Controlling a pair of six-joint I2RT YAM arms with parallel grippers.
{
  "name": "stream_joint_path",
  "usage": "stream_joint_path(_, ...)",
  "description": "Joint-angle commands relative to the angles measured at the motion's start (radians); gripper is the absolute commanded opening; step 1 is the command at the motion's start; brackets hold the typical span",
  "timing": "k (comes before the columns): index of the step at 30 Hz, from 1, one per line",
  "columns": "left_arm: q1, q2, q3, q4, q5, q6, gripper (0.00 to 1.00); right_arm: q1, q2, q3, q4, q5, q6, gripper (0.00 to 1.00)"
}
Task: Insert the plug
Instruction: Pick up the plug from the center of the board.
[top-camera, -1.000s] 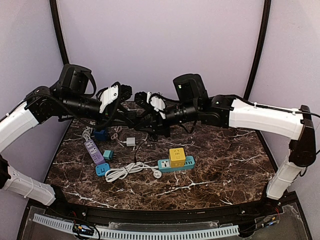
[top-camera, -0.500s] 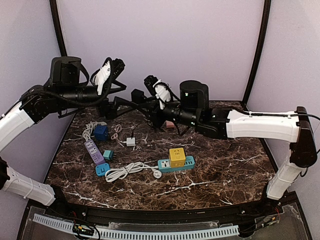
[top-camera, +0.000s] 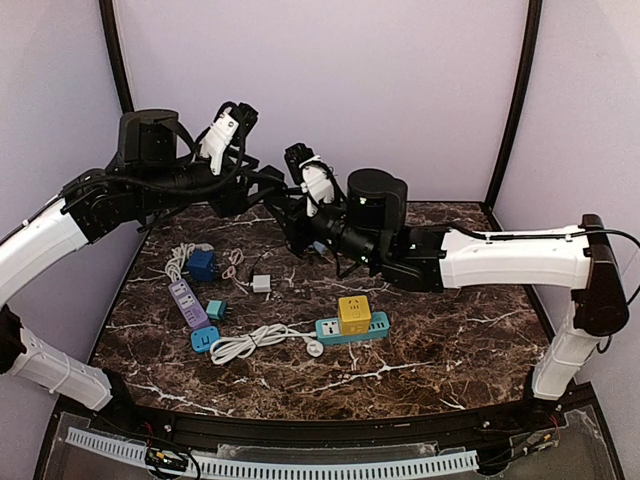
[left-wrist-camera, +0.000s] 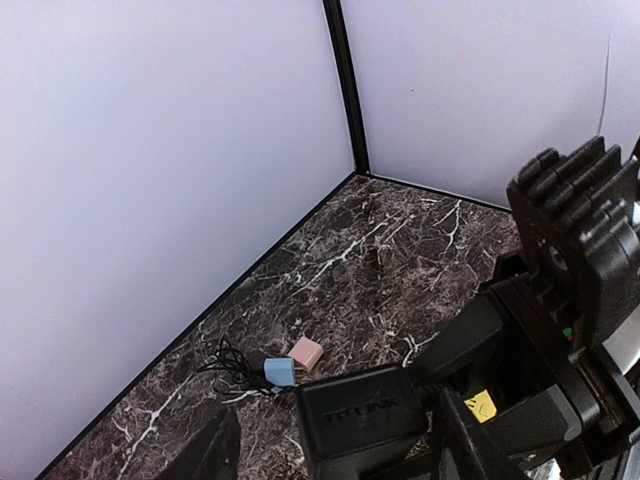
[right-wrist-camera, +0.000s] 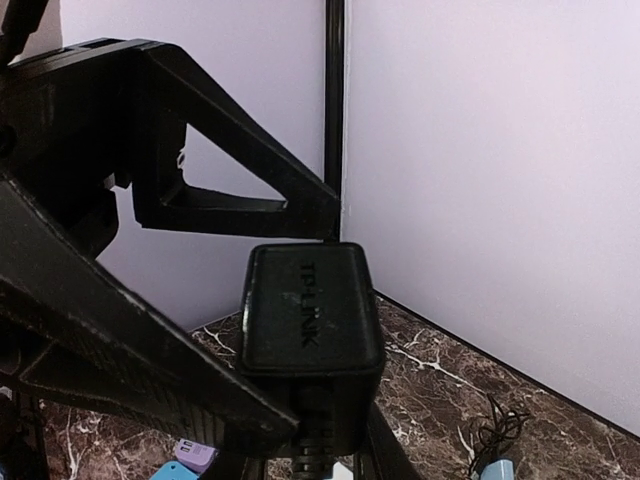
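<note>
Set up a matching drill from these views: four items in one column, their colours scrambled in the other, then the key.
Items
1. TP-Link adapter
2. cube adapter, centre of the top view
3. coiled cable
4. slim power strip, on the left in the top view

Colours
A. white
B. black
C. purple
D. yellow

Pairs: 1-B, 2-D, 3-A, 4-C
</note>
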Motion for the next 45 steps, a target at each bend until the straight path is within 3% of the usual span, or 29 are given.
stream_joint_path(1, -0.003, 0.003, -0.008, 0.035, 0.023, -0.017, 0.51, 0.007, 0.009, 0.037, 0.072, 0.015, 0.013, 0.00)
stream_joint_path(3, -0.002, 0.005, -0.009, 0.029, 0.052, -0.019, 0.44, 0.008, 0.011, 0.041, 0.075, 0.011, 0.015, 0.00)
stream_joint_path(6, -0.003, 0.009, -0.009, 0.021, 0.064, -0.012, 0.43, 0.008, 0.007, 0.041, 0.087, 0.011, 0.018, 0.00)
stream_joint_path(12, -0.003, 0.010, -0.029, 0.015, 0.071, -0.006, 0.56, 0.008, 0.002, 0.050, 0.094, 0.006, 0.023, 0.00)
stream_joint_path(14, -0.003, 0.008, -0.035, 0.024, 0.068, -0.011, 0.49, 0.008, -0.002, 0.046, 0.099, 0.002, 0.024, 0.00)
stream_joint_path(21, -0.002, 0.012, -0.014, 0.037, 0.090, -0.001, 0.03, 0.007, -0.014, 0.035, 0.090, -0.017, 0.025, 0.00)
stream_joint_path(28, -0.003, 0.000, -0.031, 0.050, 0.078, 0.032, 0.01, 0.009, -0.023, 0.035, 0.067, -0.042, -0.008, 0.00)
stream_joint_path(29, -0.003, 0.000, -0.032, 0.050, 0.081, 0.036, 0.00, 0.008, -0.024, 0.039, 0.050, -0.059, -0.021, 0.02)
stream_joint_path(30, -0.003, -0.006, -0.034, 0.049, 0.090, 0.051, 0.01, 0.007, -0.025, 0.045, 0.025, -0.079, -0.041, 0.19)
stream_joint_path(31, -0.003, -0.008, -0.039, 0.049, 0.097, 0.062, 0.01, 0.007, -0.030, 0.051, -0.008, -0.102, -0.072, 0.42)
stream_joint_path(33, -0.003, -0.023, -0.050, 0.042, 0.136, 0.118, 0.01, 0.004, -0.058, 0.052, -0.095, -0.168, -0.136, 0.75)
stream_joint_path(35, -0.003, -0.059, -0.077, 0.035, 0.213, 0.200, 0.01, -0.004, -0.109, 0.057, -0.247, -0.276, -0.217, 0.95)
stream_joint_path(41, -0.002, -0.141, -0.097, -0.126, 0.562, 0.383, 0.01, -0.046, -0.386, -0.034, -0.602, -0.753, -0.403, 0.99)
stream_joint_path(45, -0.003, -0.139, -0.093, -0.194, 0.716, 0.444, 0.01, -0.063, -0.426, -0.017, -0.721, -0.802, -0.496, 0.99)
